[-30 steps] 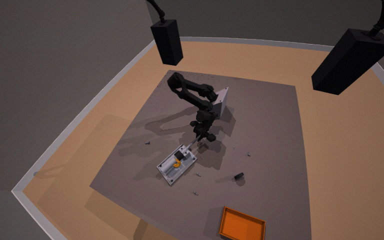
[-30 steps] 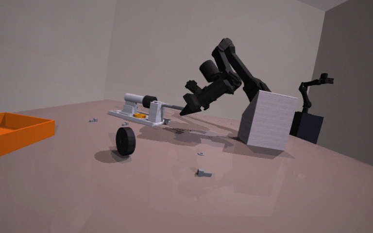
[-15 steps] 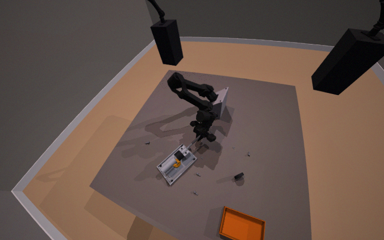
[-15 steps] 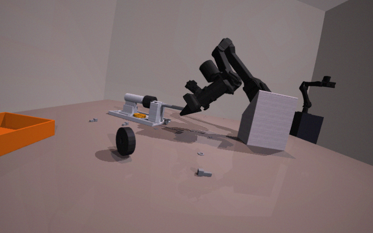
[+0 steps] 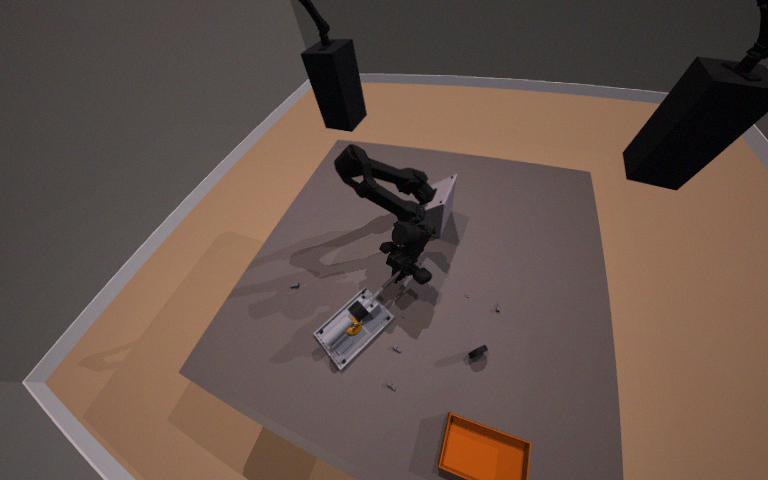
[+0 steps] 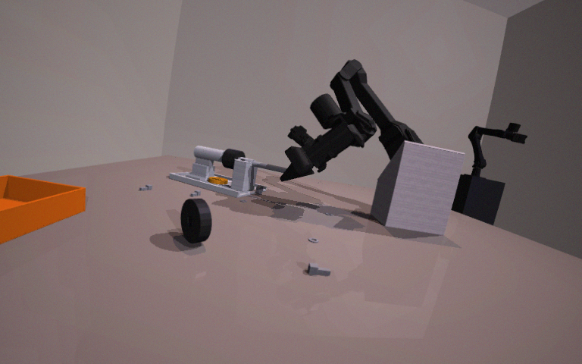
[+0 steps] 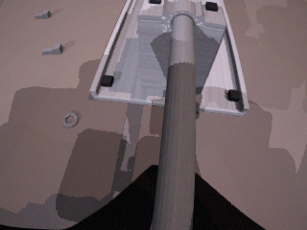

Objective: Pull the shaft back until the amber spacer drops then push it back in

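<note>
Orange tray (image 5: pixel 444 444) (image 6: pixel 42 214) cut off by edge in top, exterior views.

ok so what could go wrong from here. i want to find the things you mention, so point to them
The gripper (image 5: pixel 398 276) (image 6: pixel 283 177) could pull the shaft (image 5: pixel 386 287) (image 6: pixel 274 167) (image 7: pixel 179 125) too far, letting the black spacer (image 5: pixel 358 310) (image 6: pixel 233 158) beside the housing (image 5: pixel 338 333) (image 6: pixel 206 153) fall too. The amber spacer (image 5: pixel 353 329) (image 6: pixel 217 180), already down on the fixture's base (image 5: pixel 373 335) (image 6: pixel 205 184), might lean or shift into the shaft's way during the push back.
</note>
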